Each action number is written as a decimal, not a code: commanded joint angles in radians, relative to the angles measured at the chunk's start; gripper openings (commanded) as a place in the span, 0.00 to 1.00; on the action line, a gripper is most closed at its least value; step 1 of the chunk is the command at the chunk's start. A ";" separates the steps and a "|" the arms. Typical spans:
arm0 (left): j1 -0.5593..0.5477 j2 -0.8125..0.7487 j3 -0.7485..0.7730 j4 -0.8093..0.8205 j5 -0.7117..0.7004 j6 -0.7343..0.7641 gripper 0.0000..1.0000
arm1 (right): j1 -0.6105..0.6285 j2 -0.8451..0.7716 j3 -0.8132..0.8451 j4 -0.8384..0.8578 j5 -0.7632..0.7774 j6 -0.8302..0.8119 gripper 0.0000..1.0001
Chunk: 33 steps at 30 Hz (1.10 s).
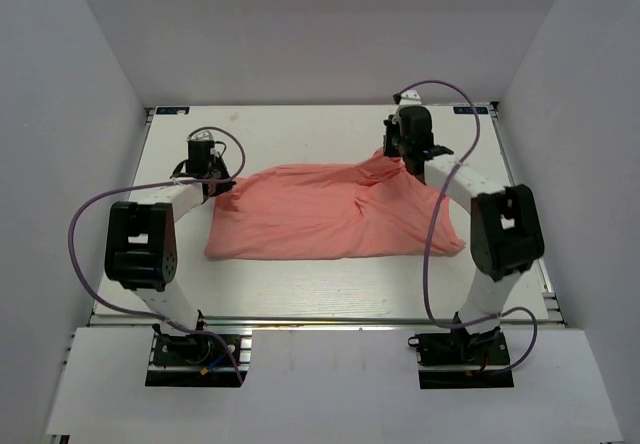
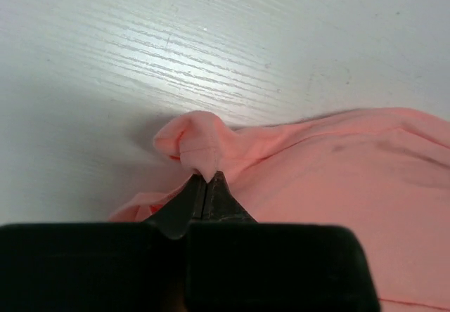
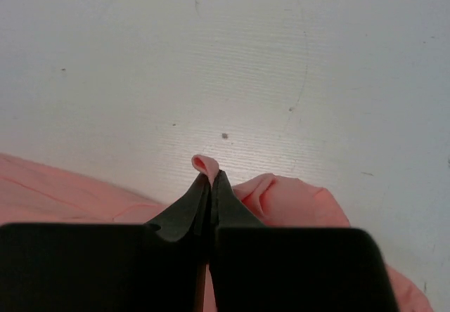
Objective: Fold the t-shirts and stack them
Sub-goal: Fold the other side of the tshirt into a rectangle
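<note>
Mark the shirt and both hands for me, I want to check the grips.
shirt (image 1: 320, 219): top view, middle of the spread fabric.
left hand (image 2: 206, 178): left wrist view, between the fingertips, shut on a bunched edge.
right hand (image 3: 211, 176): right wrist view, between the fingertips, shut on a small fold.

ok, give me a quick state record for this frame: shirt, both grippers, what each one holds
cloth: one salmon-pink t-shirt, spread on the table, creased
left gripper: shut, pinching the far-left edge of the fabric
right gripper: shut, pinching the far-right edge
fabric at pinches: bunched into a small peak at each; the rest lies on the table
stack: none visible, only one shirt in view
</note>
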 commanded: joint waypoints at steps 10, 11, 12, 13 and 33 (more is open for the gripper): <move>0.009 -0.199 -0.129 0.051 -0.005 0.022 0.00 | 0.014 -0.391 -0.453 0.128 -0.035 0.127 0.00; 0.009 -0.213 -0.129 0.051 -0.015 0.022 0.00 | 0.015 -0.436 -0.485 0.123 -0.035 0.135 0.00; 0.009 -0.213 -0.138 0.051 -0.015 0.022 0.00 | 0.018 -0.450 -0.502 0.126 -0.039 0.141 0.00; 0.009 -0.224 -0.138 0.051 -0.015 0.022 0.00 | 0.022 -0.479 -0.515 0.120 -0.036 0.149 0.00; 0.009 -0.304 -0.245 0.020 -0.025 0.059 0.00 | 0.032 -0.670 -0.691 -0.039 -0.033 0.175 0.00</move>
